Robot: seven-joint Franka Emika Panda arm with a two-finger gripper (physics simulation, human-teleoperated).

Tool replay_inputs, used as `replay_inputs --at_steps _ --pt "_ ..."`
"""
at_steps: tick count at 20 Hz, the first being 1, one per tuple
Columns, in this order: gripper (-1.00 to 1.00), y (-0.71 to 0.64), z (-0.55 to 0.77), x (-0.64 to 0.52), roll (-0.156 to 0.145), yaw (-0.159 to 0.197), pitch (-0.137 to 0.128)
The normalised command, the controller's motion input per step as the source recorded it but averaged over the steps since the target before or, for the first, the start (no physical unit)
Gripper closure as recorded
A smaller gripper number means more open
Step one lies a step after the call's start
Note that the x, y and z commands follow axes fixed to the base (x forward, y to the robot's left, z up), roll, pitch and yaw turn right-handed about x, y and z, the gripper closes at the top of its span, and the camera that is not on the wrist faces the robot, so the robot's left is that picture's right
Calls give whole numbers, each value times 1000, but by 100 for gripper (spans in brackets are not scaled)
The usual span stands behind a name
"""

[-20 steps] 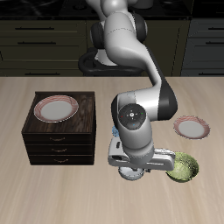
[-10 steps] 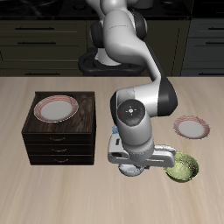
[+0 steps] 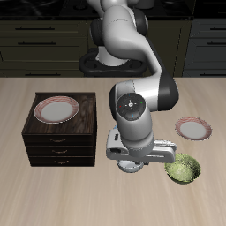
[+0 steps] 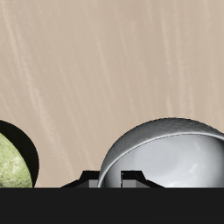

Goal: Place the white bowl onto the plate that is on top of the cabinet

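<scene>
My gripper (image 3: pixel 134 162) hangs low near the table's front edge, shut on the rim of the white bowl (image 3: pixel 129 169), which is mostly hidden under the hand. In the wrist view the white bowl (image 4: pixel 166 153) is close, its rim between the fingertips of the gripper (image 4: pixel 107 179). The bowl appears lifted slightly off the table. The plate (image 3: pixel 55 109) with the reddish striped rim lies on top of the dark brown cabinet (image 3: pixel 60 141), well to the side of the gripper and apart from it.
A larger yellow-green bowl (image 3: pixel 184 168) stands right beside the gripper, near the front edge; it also shows in the wrist view (image 4: pixel 10 162). A second, pinker plate (image 3: pixel 193 129) lies on the table farther back. Kitchen cupboards stand behind the robot's base.
The gripper has risen a little and shifted slightly toward the cabinet, and the white bowl has moved up with it. The other things have not moved.
</scene>
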Motion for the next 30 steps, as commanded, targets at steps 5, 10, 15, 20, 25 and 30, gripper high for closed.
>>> replay_inputs --at_steps 5,10,15,20,25,30 --pt "100 -122 385 -169 1 9 -52" --pt "100 -123 581 -252 -14 32 -79" --pt "100 -111 597 -245 -2 21 -71" --pt "100 -71 495 -286 4 42 -79" --pt "100 -18 354 -227 6 29 -48" --pt "100 13 425 -279 4 32 -49"
